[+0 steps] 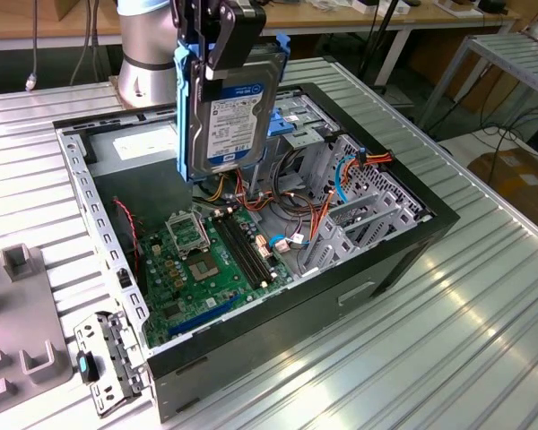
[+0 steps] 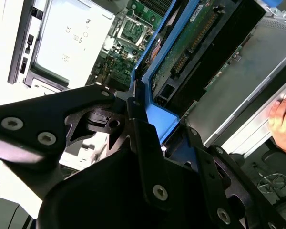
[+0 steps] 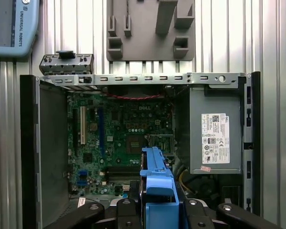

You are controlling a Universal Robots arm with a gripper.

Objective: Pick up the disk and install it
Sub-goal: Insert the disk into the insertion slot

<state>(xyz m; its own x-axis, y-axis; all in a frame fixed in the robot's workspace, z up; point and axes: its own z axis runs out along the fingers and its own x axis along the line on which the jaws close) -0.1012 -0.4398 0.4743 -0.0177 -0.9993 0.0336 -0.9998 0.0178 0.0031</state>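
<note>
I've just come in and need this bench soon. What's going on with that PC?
The robot arm's hand is shut on the disk, gripping it by its flat faces and holding it upright over the open computer case. The disk hangs above the motherboard, close to the grey power supply. It is picked up but not yet seated in the metal drive cage.

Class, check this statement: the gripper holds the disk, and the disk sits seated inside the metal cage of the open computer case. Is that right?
Not right. The gripper does hold the disk, but the disk is not seated in the metal cage: the exterior view shows it hanging upright in the air above the open computer case.
</note>
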